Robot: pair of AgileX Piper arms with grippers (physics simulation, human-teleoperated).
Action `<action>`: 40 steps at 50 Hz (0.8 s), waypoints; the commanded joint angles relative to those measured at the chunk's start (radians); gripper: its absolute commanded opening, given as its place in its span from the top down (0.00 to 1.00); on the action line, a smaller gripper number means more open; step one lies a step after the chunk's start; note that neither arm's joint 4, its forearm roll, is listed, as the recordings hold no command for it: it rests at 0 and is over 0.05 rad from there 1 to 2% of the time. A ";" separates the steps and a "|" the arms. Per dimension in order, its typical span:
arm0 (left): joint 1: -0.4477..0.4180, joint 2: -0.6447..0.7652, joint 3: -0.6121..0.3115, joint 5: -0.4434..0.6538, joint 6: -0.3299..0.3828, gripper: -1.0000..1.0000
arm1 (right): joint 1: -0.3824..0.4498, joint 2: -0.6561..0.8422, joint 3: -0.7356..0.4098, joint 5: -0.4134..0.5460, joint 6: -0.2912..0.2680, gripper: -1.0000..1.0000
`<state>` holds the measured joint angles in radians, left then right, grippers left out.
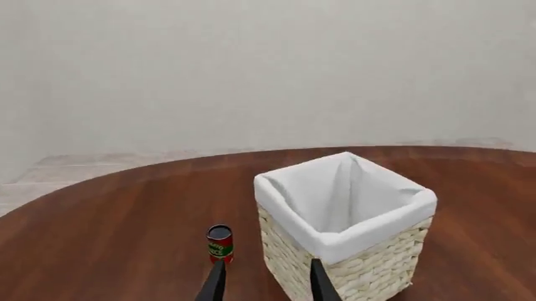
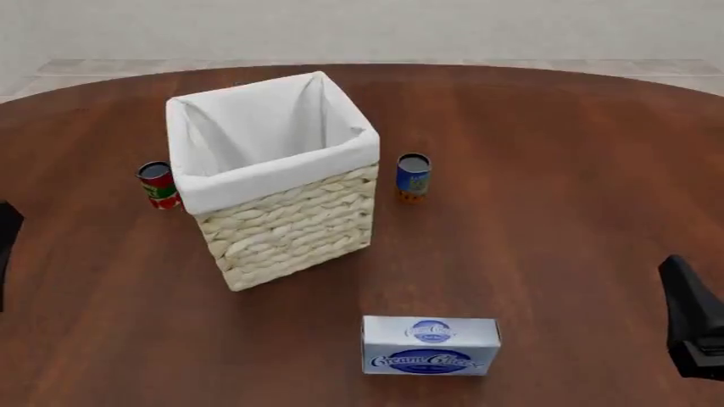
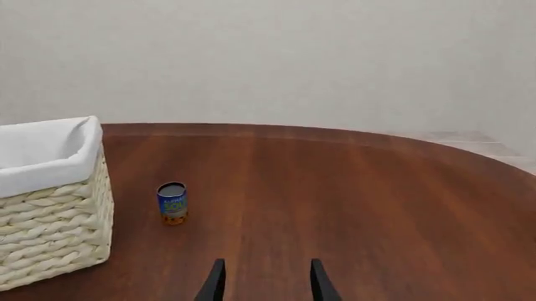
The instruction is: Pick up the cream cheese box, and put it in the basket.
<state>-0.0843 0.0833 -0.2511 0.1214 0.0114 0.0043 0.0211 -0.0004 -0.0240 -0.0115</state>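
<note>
the cream cheese box (image 2: 430, 345) lies flat on the round wooden desk (image 2: 565, 170), at its near edge, apart from the wicker basket (image 2: 277, 182) behind it — a red can (image 2: 158, 184) stands left of the basket, a blue can (image 2: 413, 175) to its right. left claw (image 1: 266, 283) and right claw (image 3: 265, 280) both gape, holding nothing.

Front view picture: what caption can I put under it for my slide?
Cream cheese box lies on the table before the basket, red can and blue can flanking.
</note>
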 commanded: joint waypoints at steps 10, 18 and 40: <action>-0.204 0.221 -0.361 0.155 0.051 0.00 | 0.001 -0.005 0.000 0.006 0.001 0.00; -0.348 0.408 -0.473 0.136 0.202 0.00 | -0.002 -0.019 0.000 0.020 0.004 0.00; -0.635 0.867 -0.741 0.259 0.462 0.00 | -0.005 -0.021 0.000 0.013 0.020 0.00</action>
<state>-0.6209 0.7672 -0.8994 0.3399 0.3505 0.0020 0.0020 0.0000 -0.0109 0.0030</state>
